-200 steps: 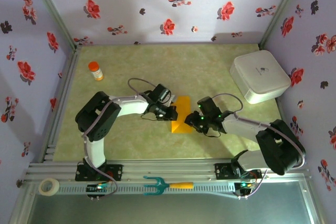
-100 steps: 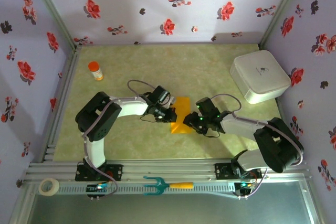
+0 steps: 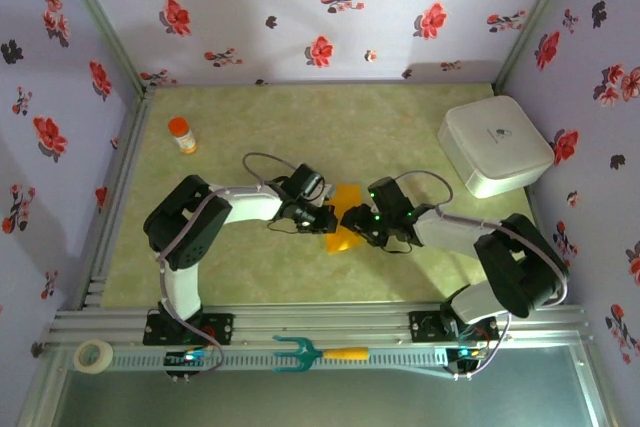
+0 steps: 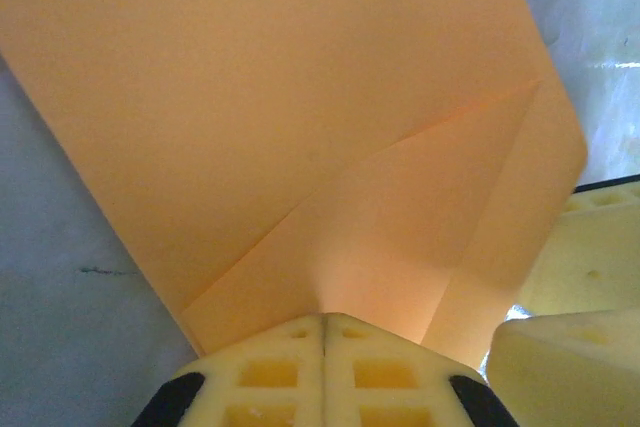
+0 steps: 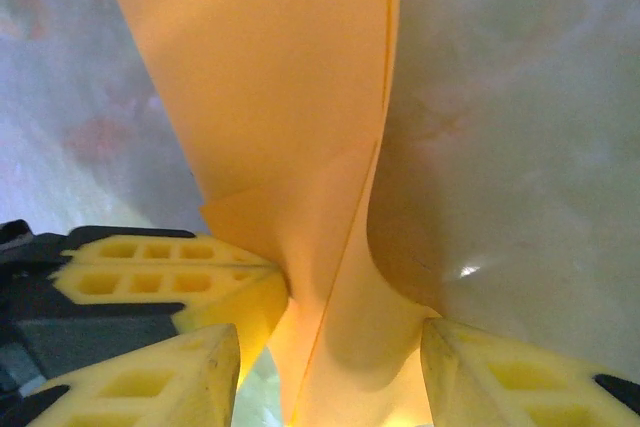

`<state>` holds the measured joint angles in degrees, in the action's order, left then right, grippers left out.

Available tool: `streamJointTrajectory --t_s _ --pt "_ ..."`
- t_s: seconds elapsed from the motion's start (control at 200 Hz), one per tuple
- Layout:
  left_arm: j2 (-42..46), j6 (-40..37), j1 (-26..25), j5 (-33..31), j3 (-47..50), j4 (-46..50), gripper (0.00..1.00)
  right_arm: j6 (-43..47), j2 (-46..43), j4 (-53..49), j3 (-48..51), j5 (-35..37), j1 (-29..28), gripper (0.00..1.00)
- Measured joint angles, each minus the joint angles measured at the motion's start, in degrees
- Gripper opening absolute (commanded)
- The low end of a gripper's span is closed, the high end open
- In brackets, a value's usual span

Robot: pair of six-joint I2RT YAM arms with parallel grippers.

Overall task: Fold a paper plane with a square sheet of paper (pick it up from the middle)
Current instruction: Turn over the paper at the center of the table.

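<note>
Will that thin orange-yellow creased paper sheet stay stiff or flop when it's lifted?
Probably floppy: the thin orange-yellow creased paper sheet curves where the left gripper pinches it. Likely very light, being so thin. Its creases may stiffen it slightly.

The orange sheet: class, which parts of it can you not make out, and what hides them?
Top view: the sheet has its middle covered by the left gripper and right gripper; its creases are too small.
Left wrist view: its top is cut off by the frame; its near edge is pinched inside the shut fingers.
Right wrist view: its lower end runs off the bottom edge.
</note>
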<state>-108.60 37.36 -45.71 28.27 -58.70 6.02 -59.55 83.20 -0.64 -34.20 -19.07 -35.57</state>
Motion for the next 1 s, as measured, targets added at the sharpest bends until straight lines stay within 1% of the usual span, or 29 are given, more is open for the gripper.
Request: streamJointTrajectory --t_s 0.185,0.35,0.495,0.635,0.78,0.86,1.0 --pt "0.00 0.09 -0.02 0.00 0.00 -0.02 0.03 2.14 1.03 0.35 -2.03 -0.66 2.64 0.52" --pt "0.00 0.17 -0.04 -0.11 0.00 -0.02 0.02 3.65 2.36 1.27 -2.19 -2.60 5.99 0.50" --pt "0.00 0.20 -0.04 -0.13 0.00 -0.02 0.03 4.11 4.13 2.56 -2.40 -3.74 7.54 0.48" --pt "0.00 0.20 -0.09 -0.17 0.00 -0.04 0.03 4.09 5.03 4.79 -2.36 -4.83 8.39 0.42" --pt "0.00 0.42 -0.09 -0.17 0.00 -0.07 0.03 4.00 5.55 8.00 -1.31 -5.77 9.09 0.34" --pt "0.00 0.44 -0.09 -0.17 0.00 -0.11 0.03 4.00 5.73 8.74 -0.92 -6.05 9.40 0.31" --pt "0.00 0.44 -0.09 -0.17 0.00 -0.17 0.03 4.07 5.81 9.46 -0.39 -6.45 9.73 0.23"
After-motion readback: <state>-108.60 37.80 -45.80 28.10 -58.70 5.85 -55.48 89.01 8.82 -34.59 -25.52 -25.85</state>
